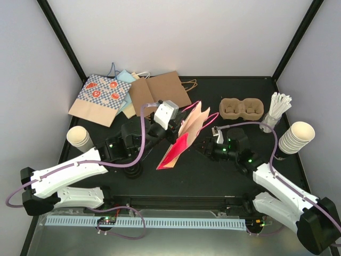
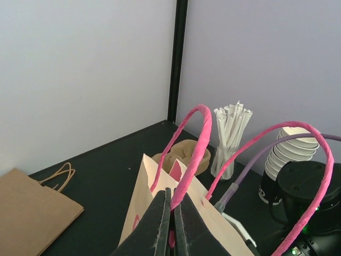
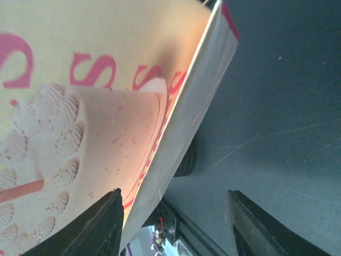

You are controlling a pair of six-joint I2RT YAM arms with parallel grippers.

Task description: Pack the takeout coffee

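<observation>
The black table [image 1: 213, 176] fills the middle of the overhead view, its near edge showing between the arm bases. At its middle a cream paper bag [image 1: 186, 136] with pink handles hangs tilted. The overhead view shows its handles, cream panels and one pink side. About the left half of the right wrist view is filled by the bag's face [image 3: 80, 80], where big pink letters are cut off at the frame. They look like repeated "s" shapes and no word can be read; below them is a printed drawing with piped swirls. Flat bags lie at the back left: a brown one [image 1: 160, 90] and a blue-checked one with red-orange circles [image 1: 101, 93] whose print is too small to read. At the back right is a two-well pulp carrier [image 1: 242, 108]. Lidless cream cup stacks stand at the right [image 1: 295, 137] and the left [image 1: 80, 137], and a glass of wrapped straws [image 1: 277, 109] stands beside the carrier. Where the takeout coffee is cannot be told; no view lets it be picked out, and the bag's inside is hidden. The left gripper [image 2: 170, 213] is pressed together, pinching a pink handle [image 2: 194, 154], a detail only its own camera shows. The right gripper [image 3: 175, 202] is spread beside the bag's edge, gripping nothing.
</observation>
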